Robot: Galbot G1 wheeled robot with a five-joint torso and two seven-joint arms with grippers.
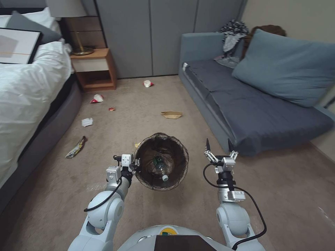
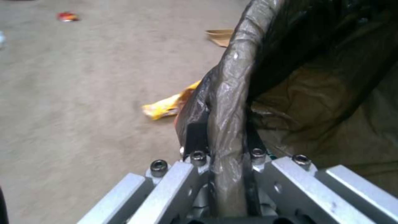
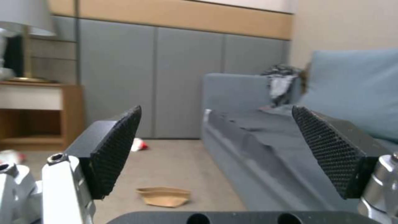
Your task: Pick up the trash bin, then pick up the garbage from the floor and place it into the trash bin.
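I held the trash bin (image 1: pixel 161 161) with my left gripper (image 1: pixel 134 164), my fingers (image 2: pixel 196 137) closed on its rim, one outside and one inside, with the dark bag folded between them. I gripped it at the rim because the round body gave no other place to pinch. The bin hung above the floor (image 1: pixel 139 104), tilted so its mouth faced up and toward me, and this left it open for dropping things in. A clear bottle (image 1: pixel 160 167) with a green label already lay at the bottom.

My right gripper (image 1: pixel 220 146) was raised beside the bin, near the sofa (image 1: pixel 251 111), its fingers (image 3: pixel 114 149) spread wide and holding nothing, so it was free to collect.

Much garbage still lay on the floor. A yellow wrapper (image 2: pixel 166 107) was just under the edge of the bin. A brown paper bag (image 1: pixel 171 114) lay farther ahead. A foil wrapper (image 1: pixel 76 148) and a white tissue (image 1: pixel 87 122) lay near the bed (image 1: pixel 28 90), and two red-and-white wrappers (image 1: pixel 97 99) lay toward the nightstand (image 1: pixel 94 68). A small red piece (image 1: pixel 112 109) lay there too, perhaps a wrapper scrap. I judged the task to be in its early part.
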